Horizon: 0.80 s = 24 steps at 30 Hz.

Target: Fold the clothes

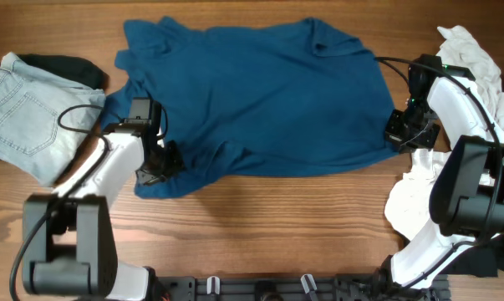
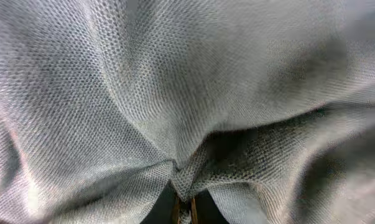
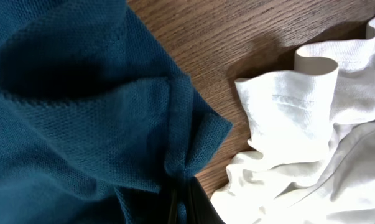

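A blue polo shirt (image 1: pixel 260 96) lies spread across the middle of the wooden table. My left gripper (image 1: pixel 162 160) is shut on its front-left corner. In the left wrist view the shirt's knit fabric (image 2: pixel 175 93) fills the frame and looks grey, pinched between the jaws (image 2: pixel 185 208). My right gripper (image 1: pixel 399 130) is shut on the shirt's right edge. The right wrist view shows the blue fabric (image 3: pixel 81 112) bunched into the jaws (image 3: pixel 180 199).
Folded light-blue jeans (image 1: pixel 22 109) lie on a dark garment (image 1: pixel 68 67) at the left. Crumpled white clothes (image 1: pixel 477 58) lie at the right edge, and more white cloth (image 3: pixel 311 124) lies beside the right gripper. Bare wood shows along the front (image 1: pixel 277 226).
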Each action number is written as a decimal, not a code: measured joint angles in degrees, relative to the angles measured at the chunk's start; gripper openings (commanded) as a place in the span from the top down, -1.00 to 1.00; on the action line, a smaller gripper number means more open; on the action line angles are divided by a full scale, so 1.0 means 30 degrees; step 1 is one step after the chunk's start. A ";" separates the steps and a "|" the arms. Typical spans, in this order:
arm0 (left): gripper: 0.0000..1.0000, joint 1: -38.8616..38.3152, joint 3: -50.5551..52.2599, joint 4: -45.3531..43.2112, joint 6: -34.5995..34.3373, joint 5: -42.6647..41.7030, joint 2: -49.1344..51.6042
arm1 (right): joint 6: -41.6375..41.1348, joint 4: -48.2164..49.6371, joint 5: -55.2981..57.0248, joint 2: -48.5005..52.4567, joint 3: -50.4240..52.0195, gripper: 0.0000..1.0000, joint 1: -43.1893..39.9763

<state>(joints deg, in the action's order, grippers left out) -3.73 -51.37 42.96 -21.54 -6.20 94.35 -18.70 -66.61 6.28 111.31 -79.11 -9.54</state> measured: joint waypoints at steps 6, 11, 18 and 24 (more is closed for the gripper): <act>0.90 0.0000 0.0000 0.0852 0.0044 -0.0189 -0.2295 | -0.0007 0.0007 0.0000 0.0000 0.0000 0.91 0.0000; 0.92 0.0000 0.0000 0.1115 0.0015 -0.0189 -0.2310 | 0.0000 0.0007 0.0000 0.0000 0.0000 0.91 0.0000; 0.92 0.0102 -0.2433 0.3089 0.0539 -0.0546 -0.3446 | 0.1224 -0.0102 -0.2280 -0.0736 -0.0051 0.92 -0.0692; 0.92 0.2098 -0.8735 0.4065 0.1158 -0.0750 -0.7686 | 0.3869 -0.1304 -0.4109 -0.7439 -0.3191 0.92 -0.2033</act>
<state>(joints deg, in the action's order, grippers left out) 2.57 -77.58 55.16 -18.06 -8.45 71.29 -7.09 -70.52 -6.04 88.99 -88.68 -15.64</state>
